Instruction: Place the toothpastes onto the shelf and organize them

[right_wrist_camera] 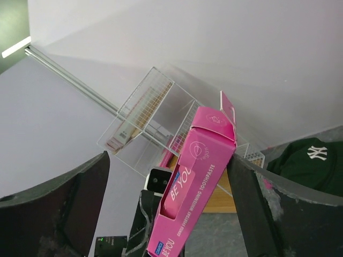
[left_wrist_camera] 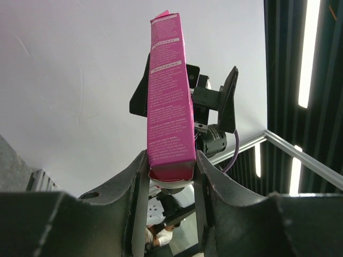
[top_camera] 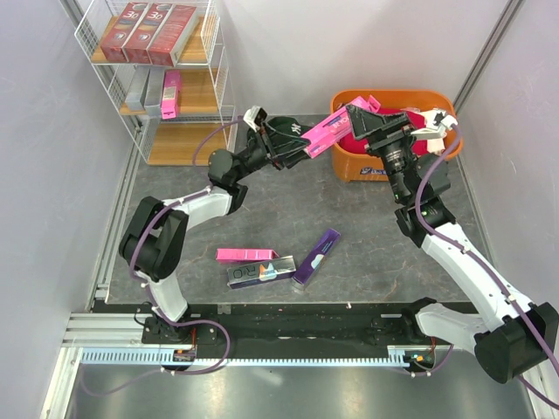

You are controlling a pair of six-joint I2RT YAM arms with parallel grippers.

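A hot pink toothpaste box [top_camera: 325, 133] hangs in the air between my two grippers, beside the orange tub. My left gripper [top_camera: 300, 143] is shut on its near end; in the left wrist view the box [left_wrist_camera: 170, 96] stands up from between the jaws [left_wrist_camera: 171, 159]. My right gripper [top_camera: 358, 118] is open around the far end; in its wrist view the box [right_wrist_camera: 201, 187] leans against the right finger [right_wrist_camera: 268, 209], with a wide gap to the left one. The shelf [top_camera: 113, 83] at the back left carries three red boxes [top_camera: 147, 31] on top, silver-grey and pink ones [top_camera: 170, 92] in the middle.
On the table lie a pink box [top_camera: 246, 255], a shiny box [top_camera: 260, 271] and a purple box [top_camera: 316, 257]. The orange tub [top_camera: 354, 166] at the back right holds red cloth and white things. A dark green cap [right_wrist_camera: 316, 163] shows in the right wrist view.
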